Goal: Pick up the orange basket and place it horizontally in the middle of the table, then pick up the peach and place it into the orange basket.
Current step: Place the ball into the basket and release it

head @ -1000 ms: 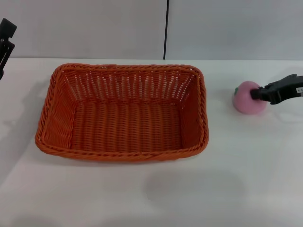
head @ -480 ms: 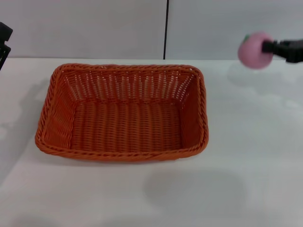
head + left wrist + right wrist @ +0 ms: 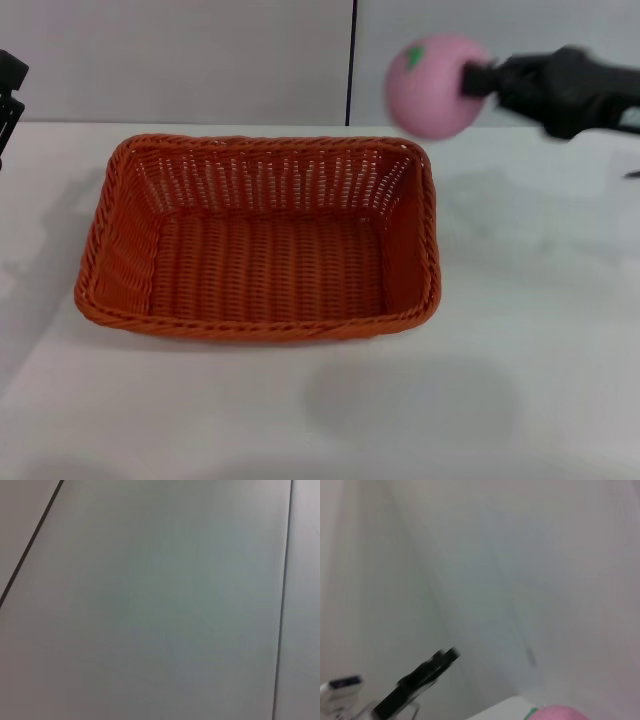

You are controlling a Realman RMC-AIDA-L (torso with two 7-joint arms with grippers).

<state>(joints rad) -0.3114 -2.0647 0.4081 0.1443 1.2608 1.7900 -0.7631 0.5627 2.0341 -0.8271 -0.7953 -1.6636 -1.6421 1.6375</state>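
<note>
Pink peach point(image 3: 435, 86), clamped in the right claw point(image 3: 478, 79), is hanging high above the counter point(image 3: 540, 330) just beyond the basket's point(image 3: 260, 240) far right corner, likely landing outside if released early.
</note>
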